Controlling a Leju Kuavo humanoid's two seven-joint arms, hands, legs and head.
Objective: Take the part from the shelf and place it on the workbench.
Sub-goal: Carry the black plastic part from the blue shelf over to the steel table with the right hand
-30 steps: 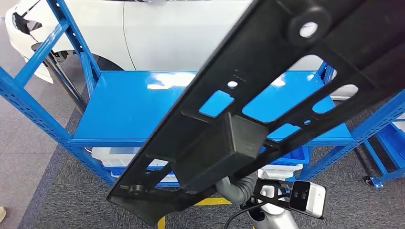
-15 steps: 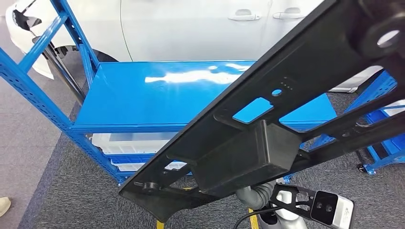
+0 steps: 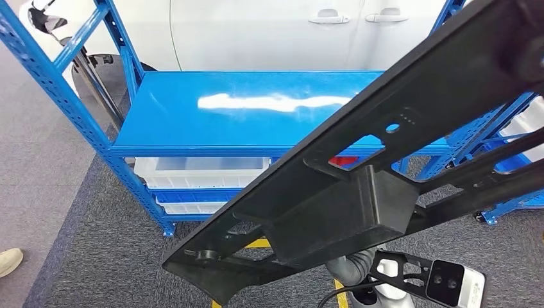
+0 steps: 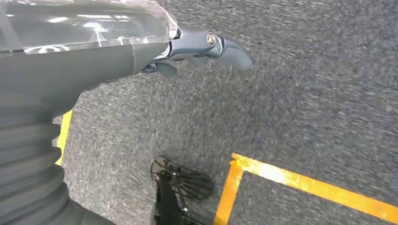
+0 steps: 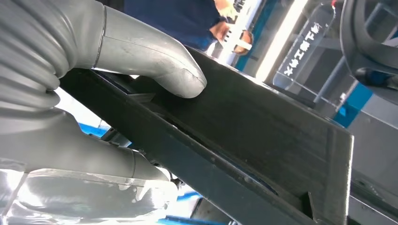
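Note:
The part (image 3: 359, 186) is a long black plastic panel with cut-outs and a boxy block on the side facing my head camera. It slants across the head view from lower left to upper right, lifted in front of the blue shelf (image 3: 244, 119). My right hand (image 5: 141, 56) grips it from below, the grey thumb pressing on its flat face (image 5: 263, 126). In the head view only the right wrist's ribbed cover (image 3: 349, 266) shows under the part. My left hand (image 4: 202, 47) hangs over grey carpet with its fingers apart, holding nothing.
The shelf's top board is bare; white bins (image 3: 199, 172) sit on the level below. A white car (image 3: 269, 32) stands behind it and another blue rack (image 3: 513, 160) to the right. Yellow tape (image 4: 300, 180) marks the carpet. A person's shoe (image 3: 9, 260) is at far left.
The whole picture has shifted, so the camera has moved: the shelf now sits higher and a little farther off. The part stays in my right hand, lower in the picture.

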